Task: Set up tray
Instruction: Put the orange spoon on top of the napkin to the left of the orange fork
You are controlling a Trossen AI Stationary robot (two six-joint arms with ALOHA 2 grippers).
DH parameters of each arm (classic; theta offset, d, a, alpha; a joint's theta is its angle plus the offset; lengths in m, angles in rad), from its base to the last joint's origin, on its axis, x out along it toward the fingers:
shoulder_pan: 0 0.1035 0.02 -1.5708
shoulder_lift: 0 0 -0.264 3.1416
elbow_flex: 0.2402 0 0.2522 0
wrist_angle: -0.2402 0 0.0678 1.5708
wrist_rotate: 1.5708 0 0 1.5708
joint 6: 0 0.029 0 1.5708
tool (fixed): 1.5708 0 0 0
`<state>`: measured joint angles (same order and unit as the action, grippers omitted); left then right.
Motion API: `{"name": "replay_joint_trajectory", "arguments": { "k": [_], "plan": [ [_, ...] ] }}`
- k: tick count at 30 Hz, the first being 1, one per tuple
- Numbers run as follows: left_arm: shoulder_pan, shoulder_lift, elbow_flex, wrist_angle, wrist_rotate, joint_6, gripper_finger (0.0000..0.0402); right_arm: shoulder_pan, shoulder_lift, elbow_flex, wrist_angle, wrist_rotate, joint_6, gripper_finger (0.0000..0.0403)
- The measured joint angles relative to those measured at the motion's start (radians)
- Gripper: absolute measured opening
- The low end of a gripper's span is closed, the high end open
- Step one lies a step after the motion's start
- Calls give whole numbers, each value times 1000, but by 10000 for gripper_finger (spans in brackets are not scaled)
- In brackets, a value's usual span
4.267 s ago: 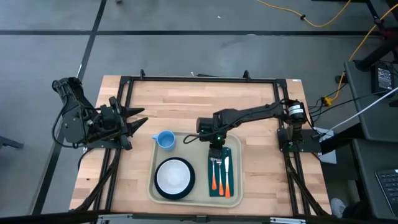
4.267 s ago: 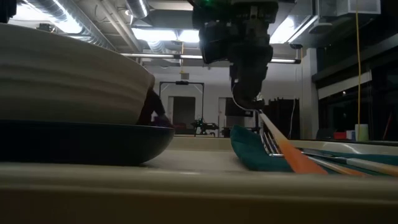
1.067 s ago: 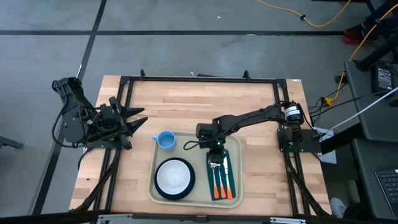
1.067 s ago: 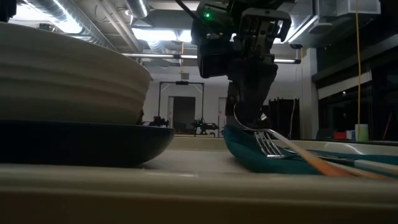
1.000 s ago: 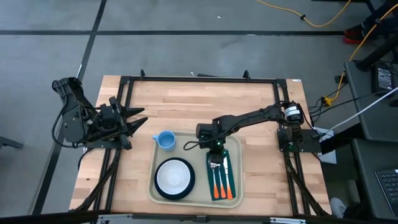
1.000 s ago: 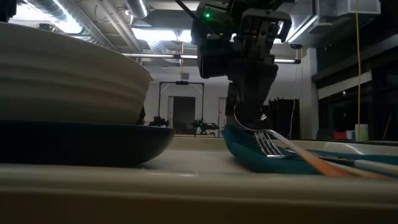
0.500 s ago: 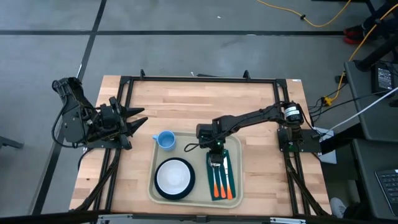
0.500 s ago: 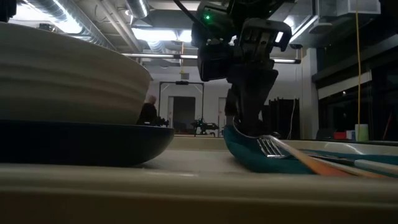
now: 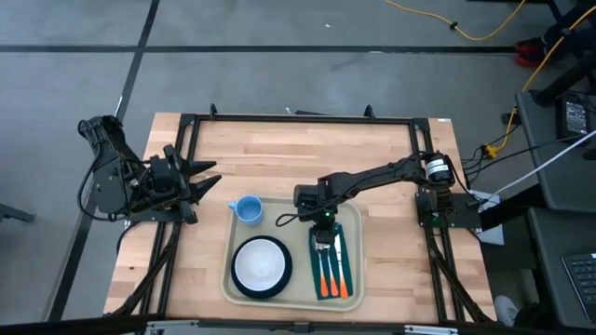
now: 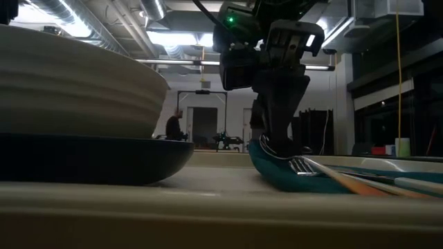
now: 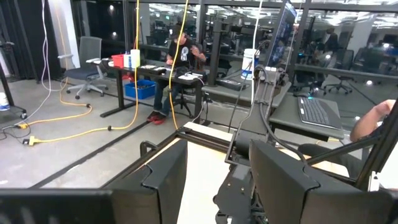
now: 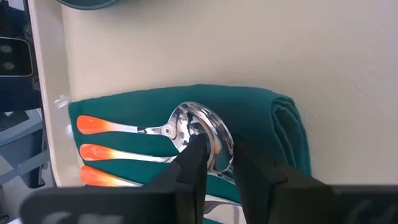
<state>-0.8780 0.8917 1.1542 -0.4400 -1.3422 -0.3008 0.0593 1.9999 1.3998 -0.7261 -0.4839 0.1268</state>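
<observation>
I see the tray [image 9: 350, 216] at the counter's [image 9: 279, 149] near edge, holding a bowl [image 9: 261, 264] on a dark plate, a blue cup [image 9: 248, 208] and a green napkin [image 9: 351, 244] with 3 orange-handled utensils. My right gripper [image 12: 214, 163] sits over the spoon [image 12: 202, 134], fingers slightly apart astride its bowl. The left gripper [image 9: 207, 180] waits at the counter's left edge, fingers apart.

High view bright, even | low view dim, backlit by ceiling lights [image 10: 166, 38] | spoon [image 12: 202, 134] glinting | near bowl [image 10: 76, 90] blurred
</observation>
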Motion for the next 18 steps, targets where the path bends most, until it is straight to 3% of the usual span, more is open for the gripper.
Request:
{"name": "replay_joint_trajectory", "arguments": {
  "k": [18],
  "plan": [
    [0, 0, 0, -1, 0, 0, 169, -12, 0, 0, 5, -5, -1, 75]
  ]
}}
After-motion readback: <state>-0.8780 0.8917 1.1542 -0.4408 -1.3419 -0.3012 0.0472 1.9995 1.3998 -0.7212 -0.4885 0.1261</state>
